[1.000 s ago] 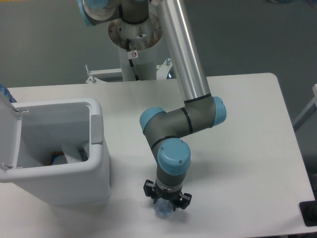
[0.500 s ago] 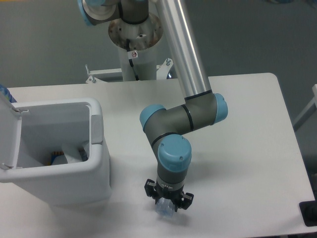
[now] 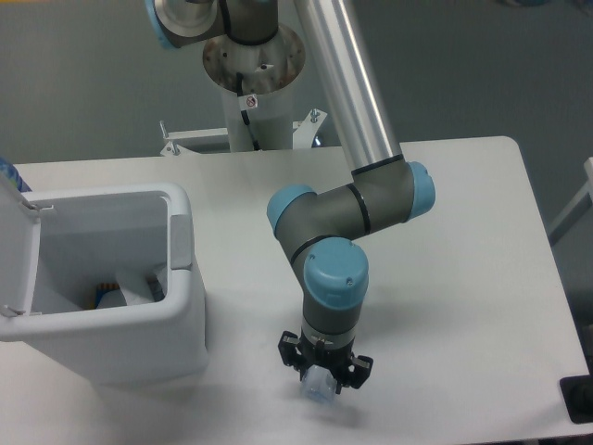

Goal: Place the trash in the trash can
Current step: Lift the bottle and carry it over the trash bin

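Camera view gives you the gripper [image 3: 323,379] pointing down near the tabletop's [image 3: 463,278] front edge, fingers clamped on the clear water bottle [image 3: 318,388]. Your open trash can [image 3: 181,320] sits toward the left edge.

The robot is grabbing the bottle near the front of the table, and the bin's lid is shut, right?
Not quite. The bin's lid is open, swung up at the left, and you can see inside the bin. The camera view shows it. The rest fits: the gripper is down on the bottle near the table's front edge.
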You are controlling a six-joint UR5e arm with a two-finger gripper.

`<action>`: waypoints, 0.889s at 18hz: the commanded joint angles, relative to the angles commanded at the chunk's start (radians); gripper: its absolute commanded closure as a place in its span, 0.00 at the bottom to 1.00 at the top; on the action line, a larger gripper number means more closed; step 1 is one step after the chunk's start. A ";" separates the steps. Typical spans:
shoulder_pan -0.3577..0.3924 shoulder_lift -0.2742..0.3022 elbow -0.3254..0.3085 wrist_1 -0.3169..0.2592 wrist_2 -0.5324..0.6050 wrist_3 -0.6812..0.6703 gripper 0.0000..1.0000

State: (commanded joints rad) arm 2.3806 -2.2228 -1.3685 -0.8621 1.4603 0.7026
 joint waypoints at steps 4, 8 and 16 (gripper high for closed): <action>0.043 0.054 0.075 0.002 -0.076 -0.038 0.38; 0.061 0.080 0.147 0.017 -0.170 -0.142 0.38; 0.066 0.109 0.325 0.046 -0.235 -0.377 0.38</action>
State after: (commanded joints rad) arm 2.4467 -2.1139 -1.0432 -0.8161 1.2257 0.3255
